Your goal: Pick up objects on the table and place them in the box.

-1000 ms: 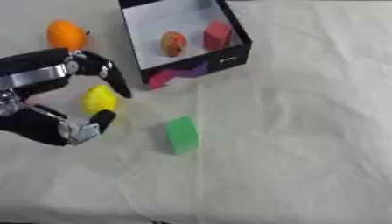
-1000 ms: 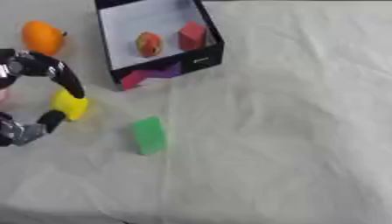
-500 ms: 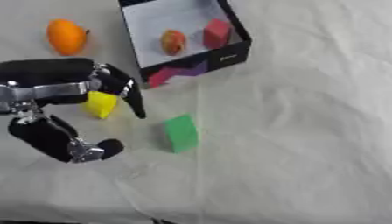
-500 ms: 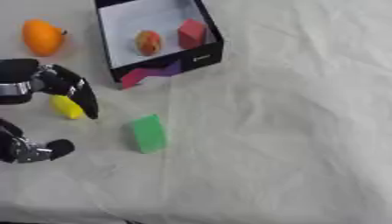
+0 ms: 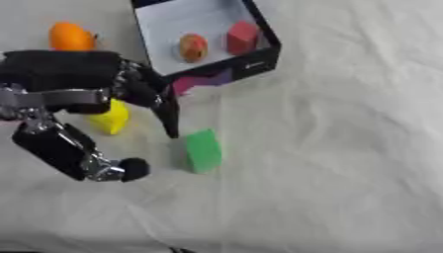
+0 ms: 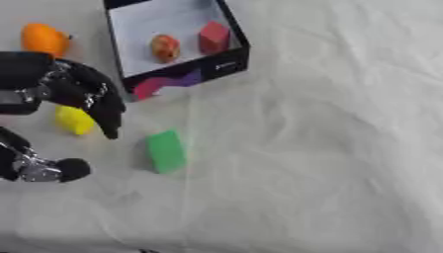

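Note:
My left hand (image 5: 71, 83) hovers at the table's left side, black, fingers (image 5: 164, 114) pointing down and spread wide from the thumb (image 5: 130, 169); it is open and holds nothing. A yellow object (image 5: 110, 117) lies on the cloth under the hand, between fingers and thumb. A green block (image 5: 203, 149) lies just right of the fingertips. An orange fruit-like object (image 5: 69, 36) sits at the far left, behind the hand. The black box (image 5: 259, 55) with a white floor holds a red block (image 5: 242, 37) and an orange-red oval thing (image 5: 192, 47). No right hand shows.
A wrinkled white cloth (image 5: 346, 148) covers the table. The box's near wall carries a pink and purple mark (image 5: 200, 81). Everything right of the green block and the box is bare cloth.
My left hand has moved right and opened wider: the fingers swung past the yellow object toward the green block, the thumb dropped lower. The objects have stayed put.

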